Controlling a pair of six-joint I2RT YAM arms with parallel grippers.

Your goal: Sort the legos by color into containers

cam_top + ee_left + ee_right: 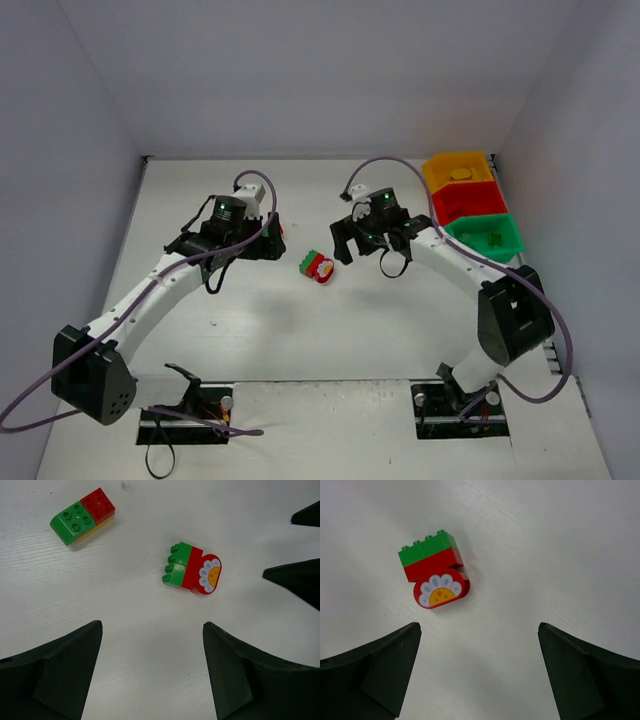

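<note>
Not very far along here, from what we can see. The left end effector (pixel 152 627) and the right end effector (pixel 478 627) both have their fingers spread apart with nothing in them. They hang over the middle of the bench (pixel 300 330), one on each side of a stuck-together lump (pixel 318 267). That lump is green bricks on a red one, plus a red flower-print piece, and it touches neither arm.

A second lump (pixel 82 516), green and red on top of yellow, lies near it on the left, by the left arm.

Far right we've got the yellow bin (pixel 440 165), red bin (pixel 445 203) and green bin (pixel 510 243) in a row. The yellow and green ones each seem to hold a little something, too small for us to tell what.

We reckon most of the sorting is left, since both lumps need splitting by colour first.
</note>
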